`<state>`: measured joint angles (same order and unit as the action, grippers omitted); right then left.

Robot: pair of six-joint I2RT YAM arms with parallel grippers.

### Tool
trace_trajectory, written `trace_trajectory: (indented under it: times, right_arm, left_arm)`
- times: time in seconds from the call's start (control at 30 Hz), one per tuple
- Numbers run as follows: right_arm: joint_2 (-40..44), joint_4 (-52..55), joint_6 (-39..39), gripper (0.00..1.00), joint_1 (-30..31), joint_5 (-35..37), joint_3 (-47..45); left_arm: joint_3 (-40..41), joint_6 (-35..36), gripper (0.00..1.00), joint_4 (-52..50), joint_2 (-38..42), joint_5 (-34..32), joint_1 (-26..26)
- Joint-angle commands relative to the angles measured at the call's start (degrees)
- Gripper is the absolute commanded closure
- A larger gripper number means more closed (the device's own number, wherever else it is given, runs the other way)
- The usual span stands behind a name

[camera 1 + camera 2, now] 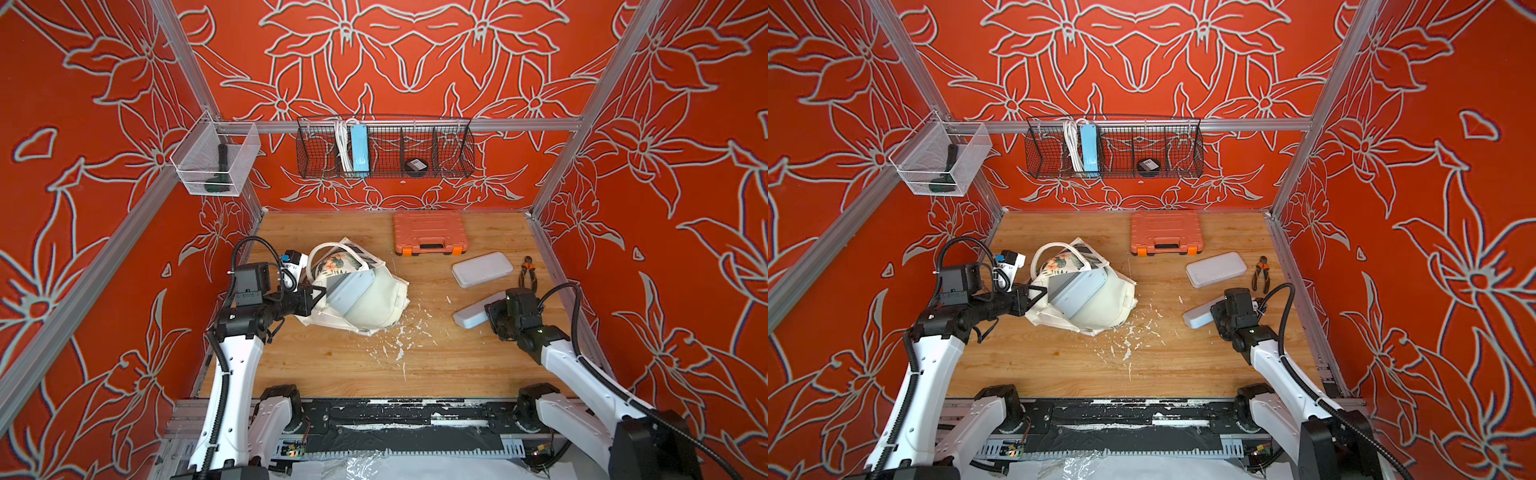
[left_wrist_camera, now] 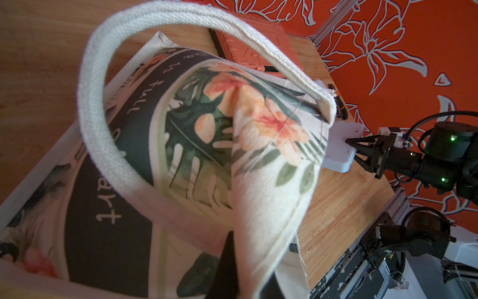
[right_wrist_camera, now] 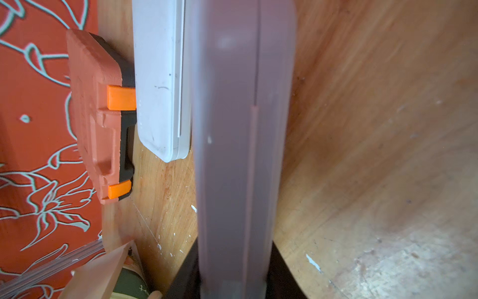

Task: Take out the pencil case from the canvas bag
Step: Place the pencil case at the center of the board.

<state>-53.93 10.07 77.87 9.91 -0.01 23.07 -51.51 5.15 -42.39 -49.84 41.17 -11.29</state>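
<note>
Right gripper, arm stretched low, clamps pencil case; left gripper pinches canvas bag. Count: three cases (held, bagged case, flat case); one bag.

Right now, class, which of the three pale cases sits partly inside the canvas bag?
The blue-grey case, poking from the canvas bag. The flat white case and the right gripper's white case are outside it.

Both top views look steeply down from six o'clock over the whole surface. The wrist cameras sit close, left against the bag, right against the pencil case. Both catch the orange case.
</note>
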Motion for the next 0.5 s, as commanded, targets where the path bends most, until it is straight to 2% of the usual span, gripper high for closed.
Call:
trace_trajectory:
  times: [0.0, 0.2, 0.33, 0.47]
  right_arm:
    - [1.28, -0.15, 1.71, 0.78, -0.59, 4.45, -0.31]
    - [-1.75, 1.77, 0.98, 0.76, -1.05, 6.05, 1.67]
    - [-5.03, -4.13, 3.91, 0.76, -1.59, 4.06, -1.27]
    - [-7.53, -7.66, 5.23, 0.76, -2.00, 5.17, -1.86]
  left_arm:
    - [0.79, 0.06, 1.00, -1.64, 1.00, 0.76, -0.51]
    - [0.88, 0.13, 1.00, -1.46, 1.07, 0.54, -0.53]
    - [0.88, 0.13, 1.00, -1.47, 1.15, 0.57, -0.49]
    - [1.00, 0.04, 1.00, -1.38, 1.15, 0.67, -0.52]
